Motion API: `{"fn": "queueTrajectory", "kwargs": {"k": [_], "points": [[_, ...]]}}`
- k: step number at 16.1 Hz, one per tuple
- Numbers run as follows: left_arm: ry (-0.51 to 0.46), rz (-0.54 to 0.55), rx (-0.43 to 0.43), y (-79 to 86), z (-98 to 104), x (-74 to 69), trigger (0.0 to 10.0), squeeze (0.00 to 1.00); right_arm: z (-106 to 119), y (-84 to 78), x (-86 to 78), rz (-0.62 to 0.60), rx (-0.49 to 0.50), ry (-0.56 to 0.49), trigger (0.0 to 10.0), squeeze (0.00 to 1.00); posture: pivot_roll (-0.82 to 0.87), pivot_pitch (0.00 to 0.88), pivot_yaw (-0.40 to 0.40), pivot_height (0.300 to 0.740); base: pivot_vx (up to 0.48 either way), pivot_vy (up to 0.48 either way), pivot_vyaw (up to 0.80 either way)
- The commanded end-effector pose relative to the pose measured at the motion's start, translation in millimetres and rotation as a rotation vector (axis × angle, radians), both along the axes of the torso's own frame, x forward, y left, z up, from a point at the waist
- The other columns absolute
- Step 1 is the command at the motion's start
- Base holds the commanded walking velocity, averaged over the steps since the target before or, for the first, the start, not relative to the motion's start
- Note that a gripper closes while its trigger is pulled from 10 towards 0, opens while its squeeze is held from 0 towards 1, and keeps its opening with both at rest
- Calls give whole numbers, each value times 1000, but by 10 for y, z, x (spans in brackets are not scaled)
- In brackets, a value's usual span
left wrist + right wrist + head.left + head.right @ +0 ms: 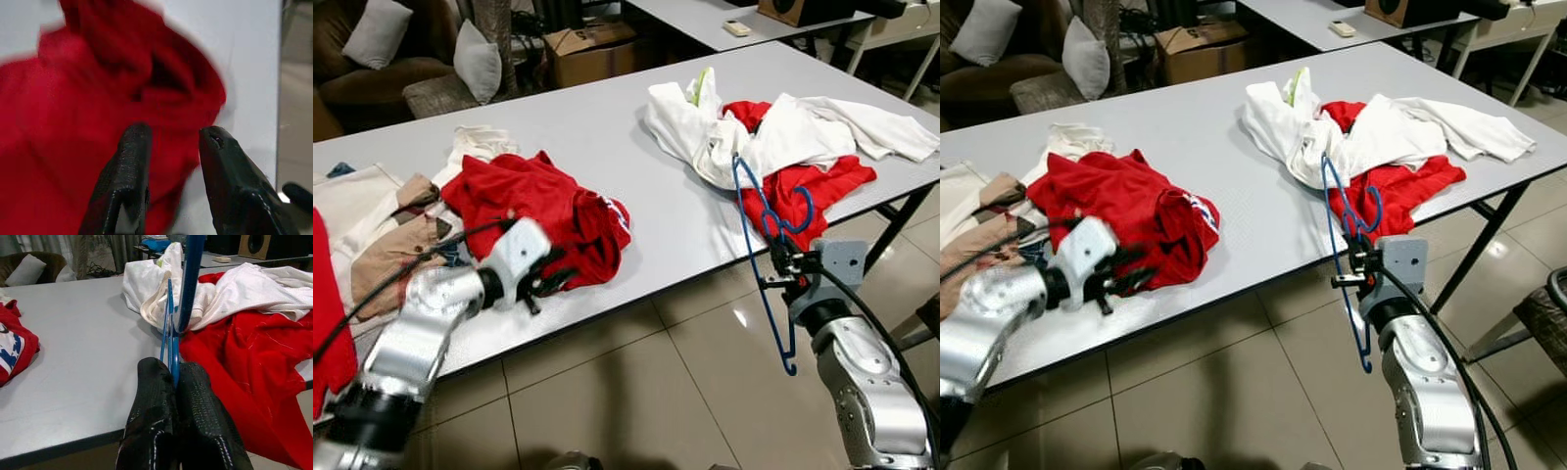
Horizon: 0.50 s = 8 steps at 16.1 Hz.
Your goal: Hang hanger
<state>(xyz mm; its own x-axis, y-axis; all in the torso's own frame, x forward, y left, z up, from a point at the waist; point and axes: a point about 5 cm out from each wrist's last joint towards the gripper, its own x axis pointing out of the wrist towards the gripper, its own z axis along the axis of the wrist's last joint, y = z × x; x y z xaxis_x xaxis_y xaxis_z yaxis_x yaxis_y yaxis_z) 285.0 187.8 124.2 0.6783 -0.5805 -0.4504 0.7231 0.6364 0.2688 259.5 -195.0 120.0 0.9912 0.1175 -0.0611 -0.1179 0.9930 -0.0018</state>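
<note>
A blue wire hanger [759,235] stands upright off the table's front right edge, with my right gripper [780,262] shut on its rod [172,352]. Its hook curls in front of a red garment [813,191] that droops over the edge. My left gripper [551,282] reaches over the front edge on the left, and its fingers [132,166] stand open just before a crumpled red shirt [543,211]. In the left wrist view that red shirt [73,112] lies close ahead of the open fingertips.
The grey table [607,127] also carries white clothes [783,127] at the right and beige and white garments [391,225] at the left. Beyond it stand a sofa with cushions [475,59], a cardboard box [592,49] and another table [705,20]. Tiled floor lies below.
</note>
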Motion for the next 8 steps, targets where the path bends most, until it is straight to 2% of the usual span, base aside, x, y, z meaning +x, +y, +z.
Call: {"fn": "queueTrajectory", "kwargs": {"k": [1, 2, 5, 6, 8], "points": [[2, 26, 37, -7, -54, 1, 10000, 0, 2, -6, 25, 2, -9, -3, 10000, 0, -83, 0, 75, 740, 0, 0, 0], [1, 55, 75, 4, -146, -23, 10000, 0, 16, -11, 34, -12, -5, -8, 10000, 0, -92, 0, 75, 740, 0, 0, 0], [-69, 100, 98, -41, -266, -27, 10000, 0, 35, 15, 49, 6, 4, -17, 10000, 0, -85, 0, 75, 740, 0, 0, 0], [-98, 110, 97, -58, -294, -25, 10000, 1000, 17, 10, 59, 4, -7, -12, 10000, 0, -93, 0, 74, 740, 0, 0, 0], [-149, 77, 87, -102, -310, -54, 10000, 1000, 55, 7, 69, 1, 9, -25, 10000, 0, -89, 0, 72, 740, 0, 0, 0]]}}
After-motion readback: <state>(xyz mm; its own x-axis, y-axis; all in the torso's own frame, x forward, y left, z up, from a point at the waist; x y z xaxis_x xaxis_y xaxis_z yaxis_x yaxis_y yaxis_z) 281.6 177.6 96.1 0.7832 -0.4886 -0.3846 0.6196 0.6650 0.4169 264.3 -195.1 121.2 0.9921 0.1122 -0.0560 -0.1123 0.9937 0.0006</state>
